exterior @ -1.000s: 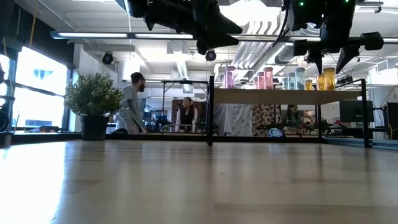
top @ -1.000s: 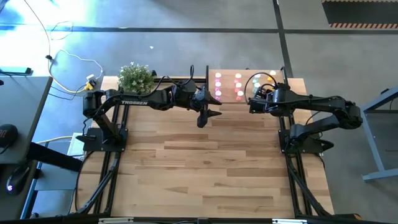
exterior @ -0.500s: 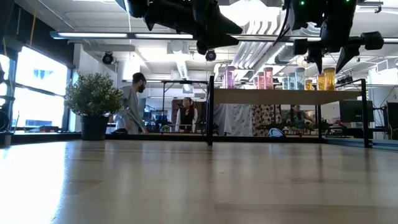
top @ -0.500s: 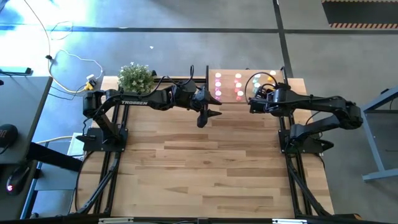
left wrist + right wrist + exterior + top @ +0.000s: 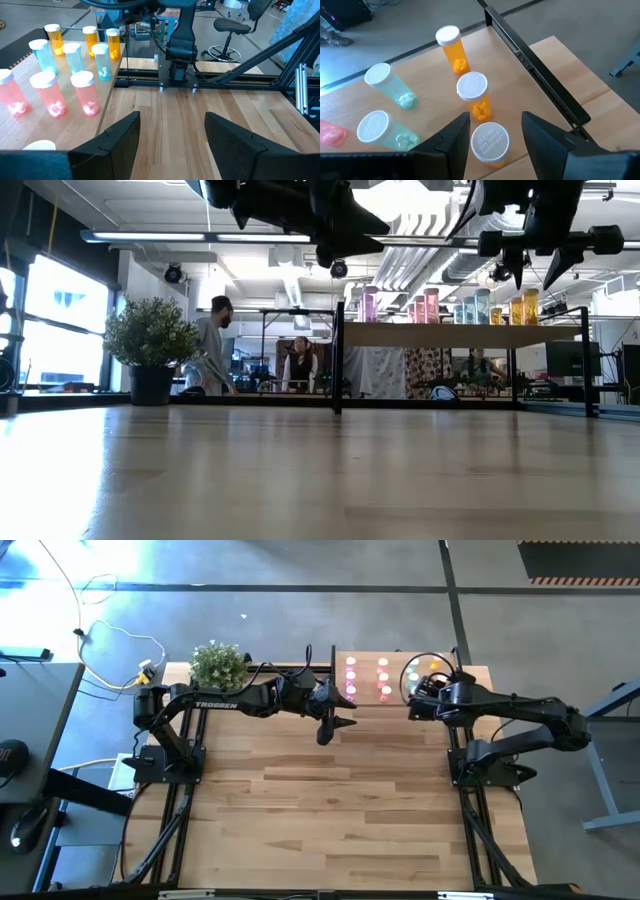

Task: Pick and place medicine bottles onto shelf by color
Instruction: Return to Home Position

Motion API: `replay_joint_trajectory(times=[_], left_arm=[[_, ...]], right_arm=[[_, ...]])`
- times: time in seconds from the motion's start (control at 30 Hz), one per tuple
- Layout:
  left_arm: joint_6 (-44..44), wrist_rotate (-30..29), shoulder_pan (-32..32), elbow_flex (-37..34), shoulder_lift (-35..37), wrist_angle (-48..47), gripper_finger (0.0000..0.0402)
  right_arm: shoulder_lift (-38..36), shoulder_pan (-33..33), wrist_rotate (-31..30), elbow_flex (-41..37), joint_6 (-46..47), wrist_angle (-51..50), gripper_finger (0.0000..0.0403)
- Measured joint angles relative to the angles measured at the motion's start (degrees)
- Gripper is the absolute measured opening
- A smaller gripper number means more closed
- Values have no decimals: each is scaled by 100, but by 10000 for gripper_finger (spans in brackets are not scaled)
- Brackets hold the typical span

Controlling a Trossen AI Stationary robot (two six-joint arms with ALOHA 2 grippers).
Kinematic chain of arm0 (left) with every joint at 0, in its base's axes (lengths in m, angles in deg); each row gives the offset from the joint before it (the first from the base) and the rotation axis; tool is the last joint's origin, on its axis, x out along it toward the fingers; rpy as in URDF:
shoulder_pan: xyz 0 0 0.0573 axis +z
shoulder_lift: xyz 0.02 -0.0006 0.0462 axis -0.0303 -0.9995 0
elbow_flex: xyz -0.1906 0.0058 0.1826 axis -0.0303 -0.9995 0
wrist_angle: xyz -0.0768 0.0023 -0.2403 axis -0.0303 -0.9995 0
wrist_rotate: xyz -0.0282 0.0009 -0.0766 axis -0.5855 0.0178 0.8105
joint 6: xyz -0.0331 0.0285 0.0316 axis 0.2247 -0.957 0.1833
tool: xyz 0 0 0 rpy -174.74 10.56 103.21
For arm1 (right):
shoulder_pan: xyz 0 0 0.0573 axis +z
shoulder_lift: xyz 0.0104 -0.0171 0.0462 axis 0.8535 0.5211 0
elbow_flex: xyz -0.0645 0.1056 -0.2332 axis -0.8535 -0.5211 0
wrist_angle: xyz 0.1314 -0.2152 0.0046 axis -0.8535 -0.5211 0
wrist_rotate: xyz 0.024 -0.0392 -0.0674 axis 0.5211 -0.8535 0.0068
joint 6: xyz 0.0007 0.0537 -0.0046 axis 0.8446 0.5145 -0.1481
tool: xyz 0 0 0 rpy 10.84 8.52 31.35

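Bottles [image 5: 82,92] all on shelf [image 5: 505,75], grouped by colour; none seen elsewhere. Left gripper [image 5: 172,120], right gripper [image 5: 495,120] spread, empty.

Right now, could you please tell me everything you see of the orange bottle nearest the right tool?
The orange bottle is a small translucent plastic cylinder with a white, lettered cap. It stands upright on the light-wood shelf near its framed edge, in line with the next orange bottle. The right tool hovers open above it, clear of it.
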Motion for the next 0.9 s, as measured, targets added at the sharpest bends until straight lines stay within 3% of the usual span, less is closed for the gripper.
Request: replay_joint_trajectory(times=[0.17,0.57,0.9], left_arm=[[2,1,0,2,0,0,213],[0,1,0,2,0,-22,213],[-88,-10,-13,11,784,-963,213]], right_arm=[[-118,2,-43,89,-79,-6,170],[-128,2,-212,1214,-1694,-20,170],[-131,152,846,2074,-3780,518,170]])
